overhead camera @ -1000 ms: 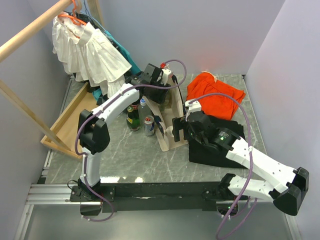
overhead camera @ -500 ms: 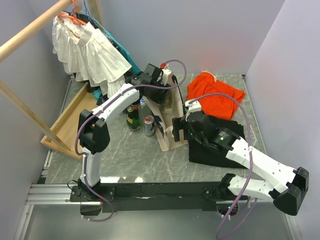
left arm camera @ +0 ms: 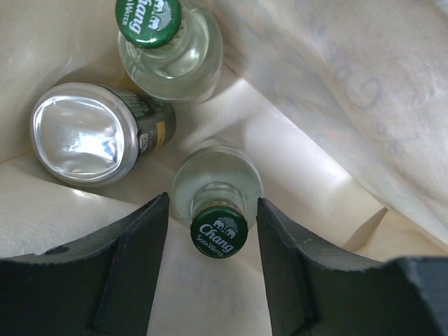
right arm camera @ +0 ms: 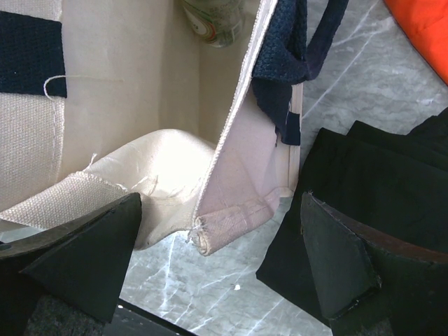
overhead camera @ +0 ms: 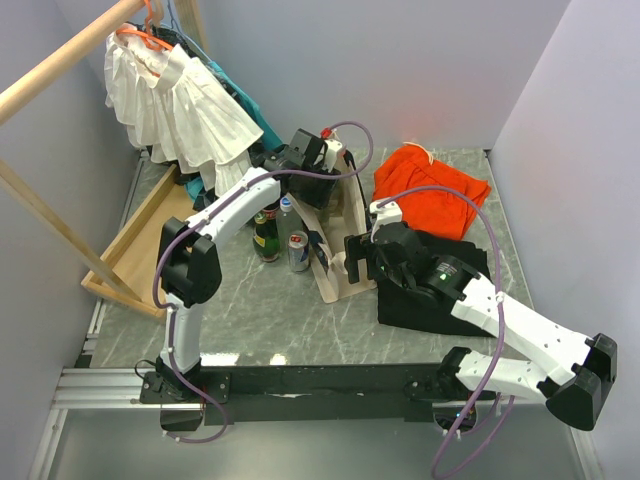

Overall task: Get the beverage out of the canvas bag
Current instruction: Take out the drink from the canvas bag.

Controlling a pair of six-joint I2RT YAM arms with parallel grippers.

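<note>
Left pincer (left arm camera: 210, 210) inside the bag (left arm camera: 329, 91).
Open, it straddles a green-capped bottle (left arm camera: 218, 231); right pincer (right arm camera: 220, 210) gapes wide astride the bag's edge.

Bright, even light; soft shadows on the bench (overhead camera: 270, 310). Glare whitens the can (left arm camera: 82, 133) inside the canvas bag (left arm camera: 336, 91), whose closest wall blurs.
</note>
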